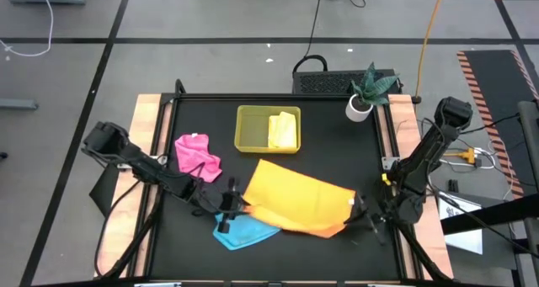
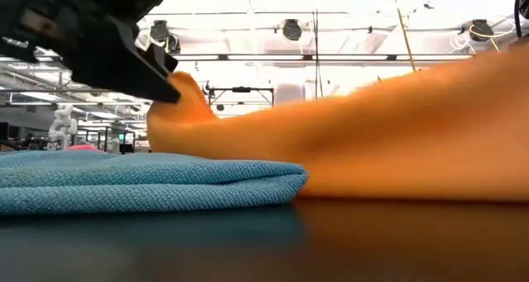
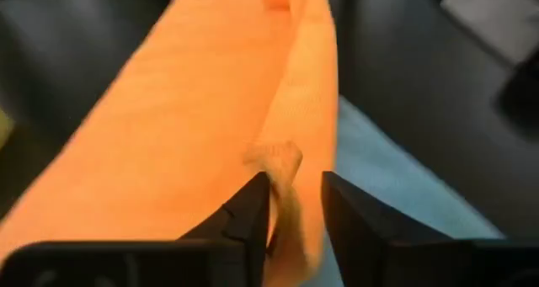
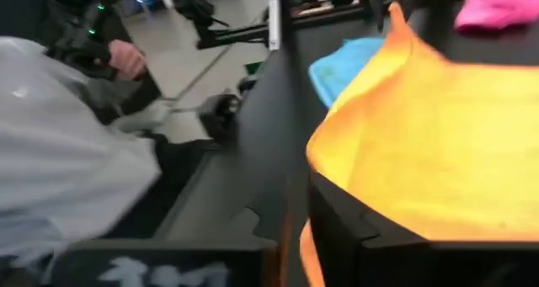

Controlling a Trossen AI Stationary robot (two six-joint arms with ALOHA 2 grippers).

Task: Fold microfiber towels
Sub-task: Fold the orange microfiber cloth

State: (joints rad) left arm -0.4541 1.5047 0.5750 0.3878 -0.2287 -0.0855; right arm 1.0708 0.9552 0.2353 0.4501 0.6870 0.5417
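Table: one black work surface point(image 1: 328, 144) carrying everything listed here.
Towels, count: four in all, one each of orange, sky blue, pink and yellow.
Orange towel point(image 1: 299, 196): the largest spread, lying toward the near edge of the table at its middle, with one corner lifted at each end.
Tray point(image 1: 244, 135): one yellow-green tray near the far edge, middle.
Sky blue towel point(image 1: 244, 231): at the near edge, partly under the orange towel's left end.
Pink towel point(image 1: 196, 155): crumpled, near the left edge, just left of the tray.
Yellow towel point(image 1: 284, 130): folded, inside the tray.
Plant point(image 1: 368, 89): one small potted plant at the far right corner.
Left gripper point(image 3: 295, 209): fingers clamped on the orange towel's left corner.
Right gripper point(image 4: 295, 209): fingers clamped on the orange towel's right corner, near the right edge.
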